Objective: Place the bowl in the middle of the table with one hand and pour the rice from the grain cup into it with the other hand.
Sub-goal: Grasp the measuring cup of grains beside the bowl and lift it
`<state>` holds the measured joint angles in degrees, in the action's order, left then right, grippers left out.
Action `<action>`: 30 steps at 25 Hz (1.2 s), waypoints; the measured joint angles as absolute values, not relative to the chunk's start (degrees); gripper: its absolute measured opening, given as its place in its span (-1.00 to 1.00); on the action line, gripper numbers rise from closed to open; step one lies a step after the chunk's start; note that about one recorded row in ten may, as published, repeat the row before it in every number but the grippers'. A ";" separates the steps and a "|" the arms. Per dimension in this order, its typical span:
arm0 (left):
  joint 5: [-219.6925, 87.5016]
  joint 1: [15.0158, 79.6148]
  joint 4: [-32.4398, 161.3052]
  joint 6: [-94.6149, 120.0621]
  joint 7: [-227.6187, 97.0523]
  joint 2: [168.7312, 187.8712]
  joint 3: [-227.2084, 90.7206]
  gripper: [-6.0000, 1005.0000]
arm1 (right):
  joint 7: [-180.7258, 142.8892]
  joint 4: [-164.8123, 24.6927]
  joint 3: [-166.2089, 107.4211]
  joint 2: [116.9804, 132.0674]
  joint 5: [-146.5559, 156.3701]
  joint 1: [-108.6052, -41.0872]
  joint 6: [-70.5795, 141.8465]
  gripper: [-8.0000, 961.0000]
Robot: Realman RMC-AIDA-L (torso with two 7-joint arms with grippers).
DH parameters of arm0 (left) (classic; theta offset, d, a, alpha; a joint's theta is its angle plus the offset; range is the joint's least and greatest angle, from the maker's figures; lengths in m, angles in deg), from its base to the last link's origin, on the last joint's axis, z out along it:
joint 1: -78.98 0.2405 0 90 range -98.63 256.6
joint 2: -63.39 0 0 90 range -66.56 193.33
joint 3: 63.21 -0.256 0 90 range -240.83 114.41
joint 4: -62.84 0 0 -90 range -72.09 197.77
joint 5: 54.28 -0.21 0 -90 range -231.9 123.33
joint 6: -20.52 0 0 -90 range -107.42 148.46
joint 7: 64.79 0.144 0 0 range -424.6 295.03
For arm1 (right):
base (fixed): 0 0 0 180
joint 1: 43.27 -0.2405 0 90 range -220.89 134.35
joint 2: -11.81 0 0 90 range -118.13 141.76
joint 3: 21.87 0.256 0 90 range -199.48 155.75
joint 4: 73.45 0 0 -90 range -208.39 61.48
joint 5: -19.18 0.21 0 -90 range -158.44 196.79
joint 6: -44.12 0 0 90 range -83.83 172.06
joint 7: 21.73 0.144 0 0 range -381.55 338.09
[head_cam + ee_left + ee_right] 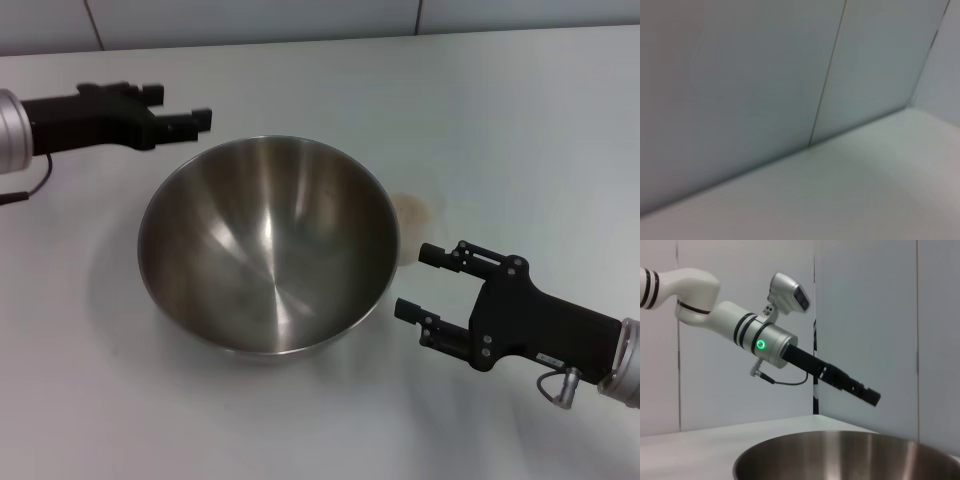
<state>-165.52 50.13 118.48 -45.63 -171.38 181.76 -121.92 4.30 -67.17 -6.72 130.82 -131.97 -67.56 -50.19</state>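
Note:
The bowl [268, 255], a wide shiny steel mixing bowl, stands upright and empty on the white table [520, 120], near its middle. My left gripper [180, 108] hovers just beyond the bowl's far left rim, open and holding nothing. At the bowl's near right side my right gripper [415, 283] is also open and empty, its fingertips a short gap from the rim. The right wrist view looks across the bowl [840, 452] at the left arm and its gripper [867, 394] above the far rim. The grain cup with the rice is partly hidden behind the bowl's right rim.
The grain cup, faint and brownish, stands on the table just right of the bowl. A pale panelled wall [300, 18] runs along the table's far edge. The left wrist view shows only wall [740, 75] and tabletop [850, 200].

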 joint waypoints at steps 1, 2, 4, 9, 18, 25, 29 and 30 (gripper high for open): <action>-163.74 50.70 118.74 -45.69 -169.86 181.74 -121.92 0.62 | 4.09 -67.26 -6.69 130.82 -131.72 -67.51 -50.19 0.36; -159.82 52.22 119.68 -46.33 -166.68 181.70 -121.92 0.62 | 3.58 -67.33 -6.67 130.85 -130.94 -67.33 -50.19 0.36; -157.64 53.08 120.41 -46.97 -165.07 181.70 -121.91 0.62 | 3.47 -67.37 -6.67 130.87 -130.62 -67.26 -50.19 0.36; -146.29 57.84 123.50 -55.07 -153.36 181.63 -121.92 0.62 | 3.22 -67.48 -6.66 130.91 -129.82 -67.09 -50.19 0.36; -139.38 66.10 123.73 -74.75 -131.91 180.70 -119.01 0.62 | 3.22 -67.34 -6.57 130.90 -127.96 -67.08 -50.08 0.36; -142.53 69.46 119.36 -88.68 -133.08 178.13 -115.82 0.62 | 3.22 -67.50 -6.57 131.02 -122.68 -65.09 -50.22 0.36; -143.60 69.88 119.02 -89.31 -135.68 178.01 -115.65 0.62 | 3.23 -67.56 -6.55 131.05 -121.65 -64.33 -50.18 0.36; -144.38 69.74 118.93 -89.28 -136.79 178.02 -115.63 0.62 | 3.23 -67.57 -6.42 131.12 -120.27 -63.67 -49.82 0.36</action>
